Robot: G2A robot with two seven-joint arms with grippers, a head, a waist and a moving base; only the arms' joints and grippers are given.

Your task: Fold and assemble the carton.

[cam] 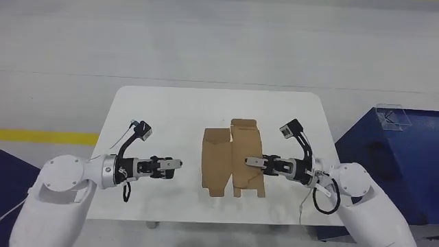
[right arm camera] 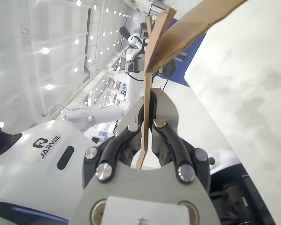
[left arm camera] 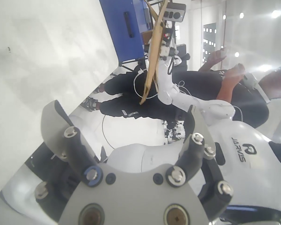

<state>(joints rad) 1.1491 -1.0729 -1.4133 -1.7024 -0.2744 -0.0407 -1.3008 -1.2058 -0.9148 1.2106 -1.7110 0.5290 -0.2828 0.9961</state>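
A flat brown carton (cam: 230, 160) hangs above the middle of the white table (cam: 171, 110), its panels and flaps spread out. My right gripper (cam: 251, 162) is shut on the carton's right edge; in the right wrist view the cardboard sheet (right arm camera: 147, 108) runs between the two fingers (right arm camera: 133, 118), with the carton's other panels fanning away beyond. My left gripper (cam: 178, 165) stays a short way left of the carton, apart from it, open with nothing between its fingers (left arm camera: 58, 115). From the left wrist view the carton (left arm camera: 154, 47) appears edge-on, held by the other arm.
A blue cabinet (cam: 387, 151) stands off the table's right side with a clear plastic box (cam: 392, 115) on it. A person (left arm camera: 224, 90) stands behind the table's near edge. Bare tabletop lies behind the carton and to its left.
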